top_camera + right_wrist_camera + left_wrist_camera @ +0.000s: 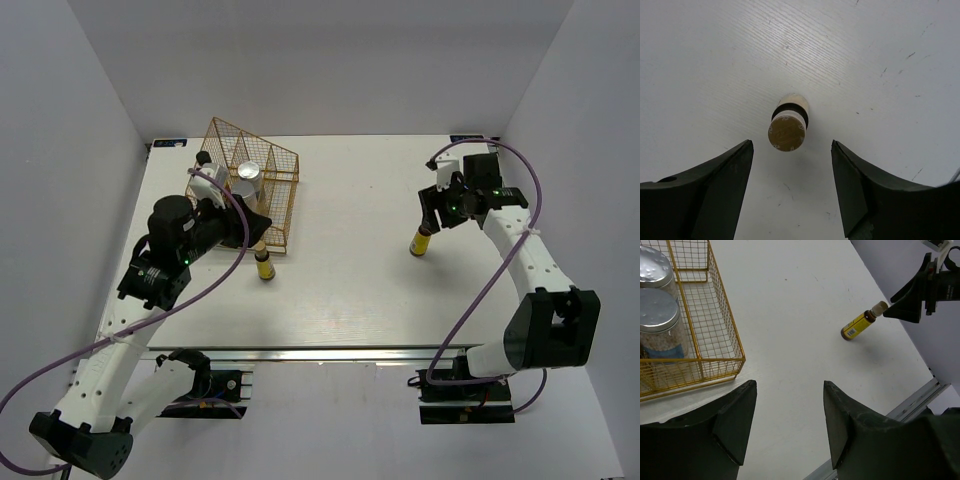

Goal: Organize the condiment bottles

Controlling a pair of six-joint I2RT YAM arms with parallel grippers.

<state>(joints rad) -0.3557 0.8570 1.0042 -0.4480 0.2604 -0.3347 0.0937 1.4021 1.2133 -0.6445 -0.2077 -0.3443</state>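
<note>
Upright, the tiny yellow bottle shows a tan cap beneath the right tool, fingers apart.

A robotics lab cell. Plain white panels box in a white desk; the left arm and right arm are bolted at its metal rail, trailing purple cables

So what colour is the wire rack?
Gold; the rack shows best in the left wrist view.

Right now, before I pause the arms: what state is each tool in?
Left tool: open, holding nothing.
Right tool: open, over the small yellow bottle, not gripping it.
</note>
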